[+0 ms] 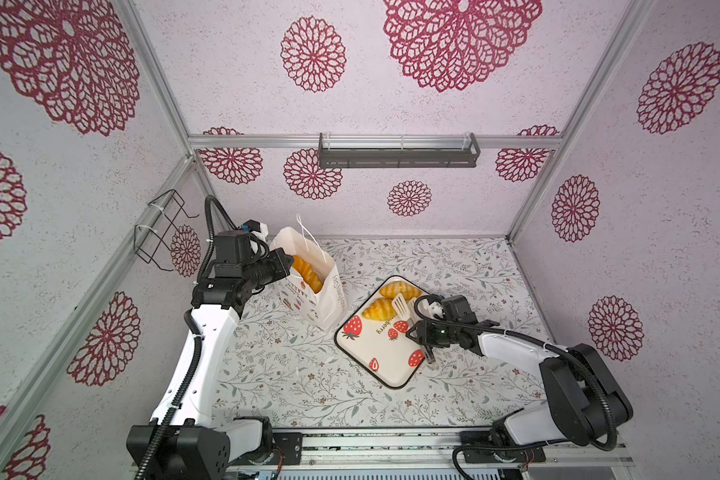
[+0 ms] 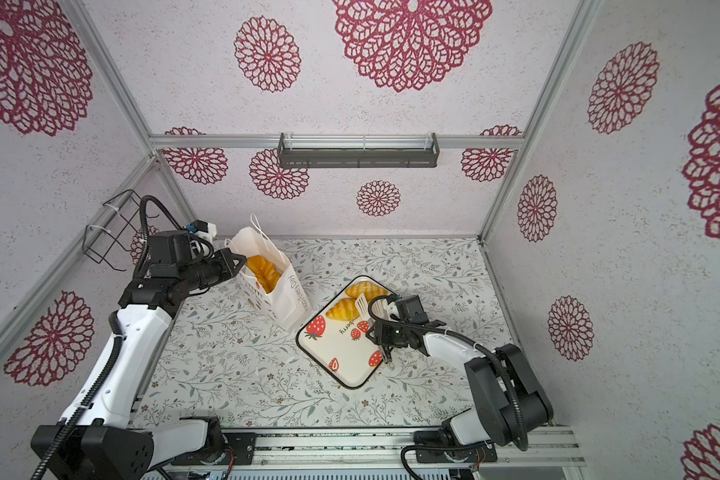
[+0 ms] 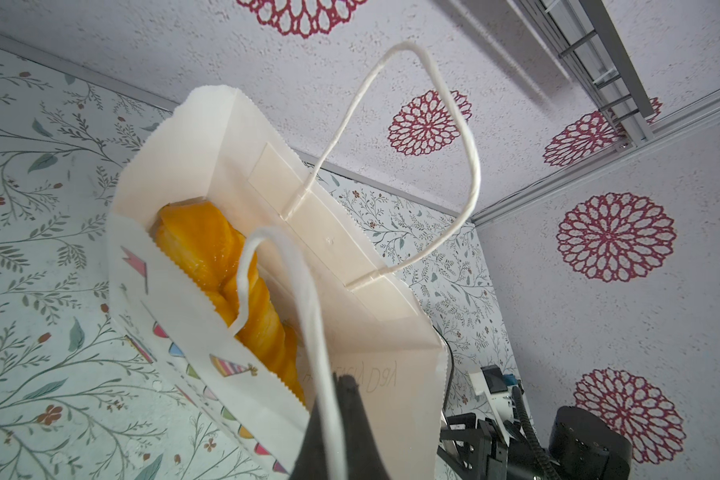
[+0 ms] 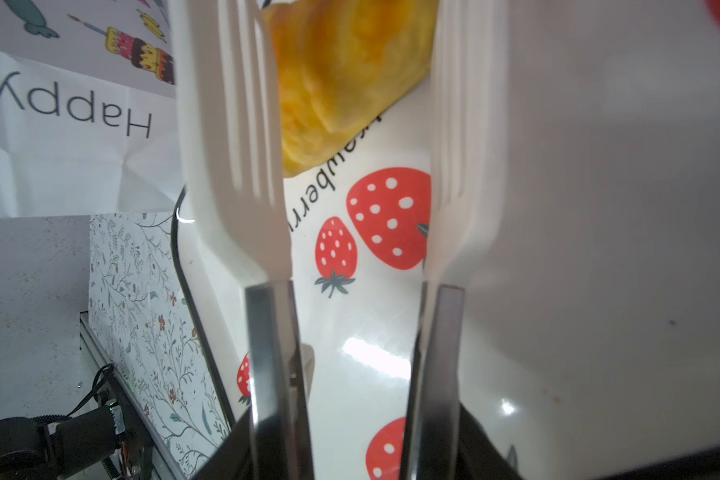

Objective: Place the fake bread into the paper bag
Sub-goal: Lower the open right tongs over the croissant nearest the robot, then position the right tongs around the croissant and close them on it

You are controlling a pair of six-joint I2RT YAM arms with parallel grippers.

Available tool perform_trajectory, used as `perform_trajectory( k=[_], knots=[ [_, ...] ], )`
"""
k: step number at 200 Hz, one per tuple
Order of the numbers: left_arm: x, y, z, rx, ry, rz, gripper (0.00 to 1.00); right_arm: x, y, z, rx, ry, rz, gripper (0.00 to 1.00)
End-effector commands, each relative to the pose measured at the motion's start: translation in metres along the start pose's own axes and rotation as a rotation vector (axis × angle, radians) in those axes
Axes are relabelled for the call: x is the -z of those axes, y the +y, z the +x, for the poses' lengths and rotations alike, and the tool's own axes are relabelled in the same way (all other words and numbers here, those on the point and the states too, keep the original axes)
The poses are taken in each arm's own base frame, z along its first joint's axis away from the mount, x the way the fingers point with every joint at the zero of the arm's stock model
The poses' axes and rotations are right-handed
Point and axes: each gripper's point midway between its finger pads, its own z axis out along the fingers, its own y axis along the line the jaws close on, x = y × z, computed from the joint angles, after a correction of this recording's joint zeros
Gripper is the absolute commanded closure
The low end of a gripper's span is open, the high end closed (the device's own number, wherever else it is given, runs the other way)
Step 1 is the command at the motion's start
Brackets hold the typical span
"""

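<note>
The white paper bag (image 1: 323,305) (image 2: 285,303) (image 3: 350,257) stands upright at the back left. A long plaited piece of fake bread (image 1: 306,270) (image 2: 260,268) (image 3: 208,245) sticks up inside it. My left gripper (image 1: 287,258) (image 2: 240,262) (image 3: 341,384) is shut on one cord handle (image 3: 304,291) at the bag's rim. Two croissants (image 1: 400,290) (image 1: 378,309) (image 2: 341,309) lie on the strawberry-print tray (image 1: 387,365) (image 2: 350,370). My right gripper (image 1: 420,332) (image 2: 382,336) (image 4: 354,436) is part open, holding white tongs (image 1: 400,303) (image 4: 233,124). Their paddles stand apart on either side of one croissant (image 4: 341,83).
A black wire basket (image 1: 159,232) hangs on the left wall. A grey shelf (image 1: 398,156) is fixed to the back wall. The floral table cover (image 1: 308,374) spreads in front of the bag and tray. The bag's printed side (image 4: 59,124) stands close beside the tray.
</note>
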Motion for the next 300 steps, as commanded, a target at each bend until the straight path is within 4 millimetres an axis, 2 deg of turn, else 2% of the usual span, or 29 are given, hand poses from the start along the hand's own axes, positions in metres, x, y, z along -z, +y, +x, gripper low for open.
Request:
perform_trajectory(
  k=[1,47,120,174,205,240,300],
  knots=[
    [-0.001,-0.001,-0.006,0.0,-0.012,0.01,1.0,0.011,0.018,0.0,0.056,-0.018,-0.051,0.59],
    [0.001,0.0,-0.003,0.0,-0.014,0.008,1.0,0.022,0.02,0.022,0.065,0.012,-0.043,0.59],
    [0.004,0.0,-0.001,-0.002,-0.02,0.009,1.0,0.045,0.044,0.06,0.121,0.083,-0.084,0.59],
    [0.001,0.0,0.0,0.003,-0.016,0.014,1.0,0.052,0.033,0.085,0.086,0.117,-0.028,0.59],
    [-0.001,-0.001,0.0,0.005,-0.008,0.017,1.0,0.055,0.035,0.095,0.08,0.121,-0.042,0.59],
    [-0.002,0.0,0.001,0.006,-0.006,0.017,1.0,0.059,0.028,0.093,0.098,0.116,0.033,0.59],
    [-0.002,-0.001,-0.001,0.01,-0.004,0.017,1.0,0.076,0.034,0.066,0.191,0.062,0.115,0.59]
  ],
)
